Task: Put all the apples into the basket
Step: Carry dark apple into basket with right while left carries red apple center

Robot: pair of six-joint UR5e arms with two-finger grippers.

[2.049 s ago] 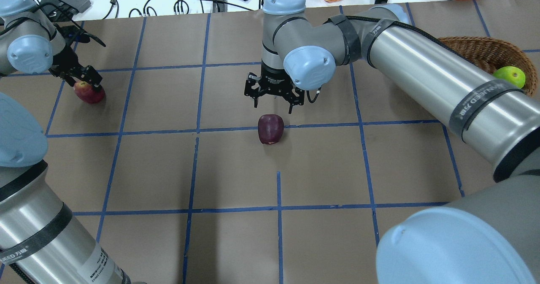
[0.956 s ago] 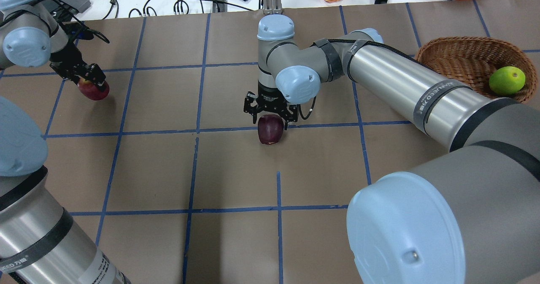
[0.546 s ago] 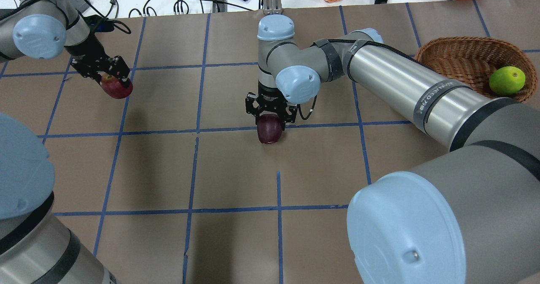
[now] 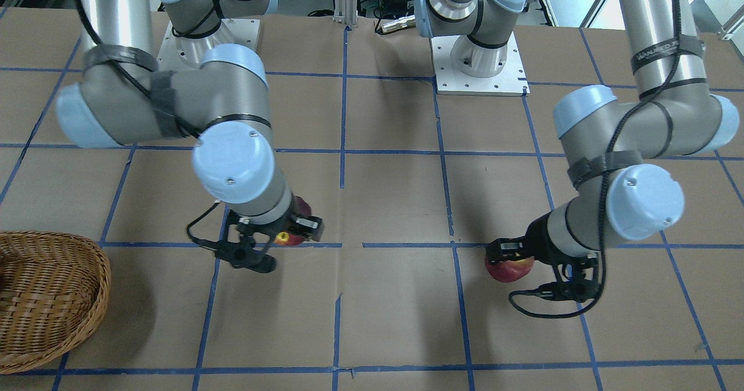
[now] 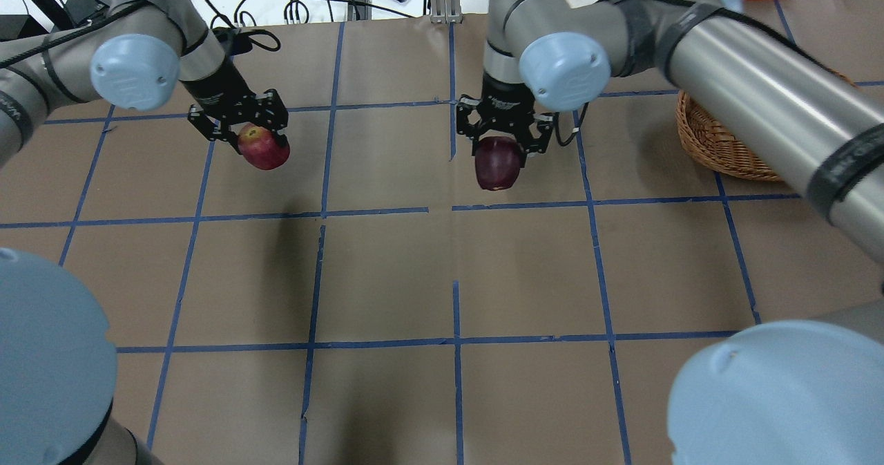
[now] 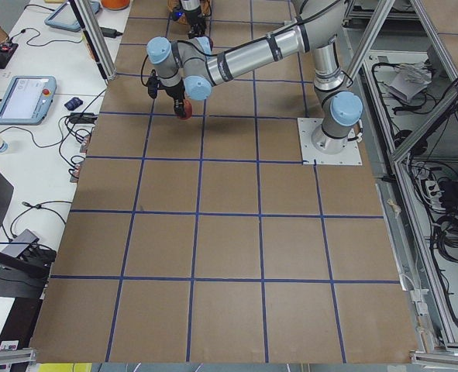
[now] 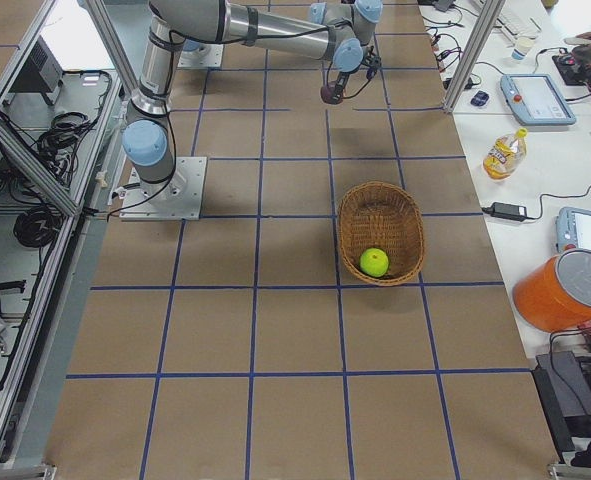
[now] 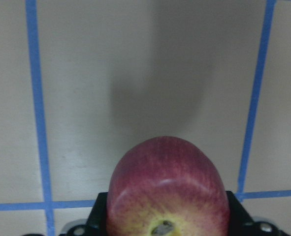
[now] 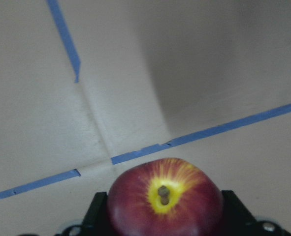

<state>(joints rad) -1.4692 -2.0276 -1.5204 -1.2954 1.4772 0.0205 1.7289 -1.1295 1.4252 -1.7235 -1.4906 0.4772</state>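
Observation:
My left gripper (image 5: 253, 135) is shut on the red apple (image 5: 264, 148) and holds it above the table; the left wrist view shows the apple (image 8: 167, 189) between the fingers with its shadow below. My right gripper (image 5: 501, 148) is shut on the maroon apple (image 5: 497, 164), also clear of the table; its yellow patch shows in the right wrist view (image 9: 165, 201). The wicker basket (image 7: 380, 205) stands to the right with the green apple (image 7: 374, 262) inside. In the overhead view the basket (image 5: 718, 144) is partly hidden by my right arm.
The table is brown paper with blue tape grid lines (image 5: 456, 206). A bottle (image 7: 502, 152), an orange bucket (image 7: 565, 290), cables and tablets lie on the white side table beyond the far edge. The arm bases (image 4: 479, 60) stand at the robot's side.
My right gripper came down, shut on the maroon apple and lifted it up and to the right. My left gripper carried the red apple to the right, towards the middle.

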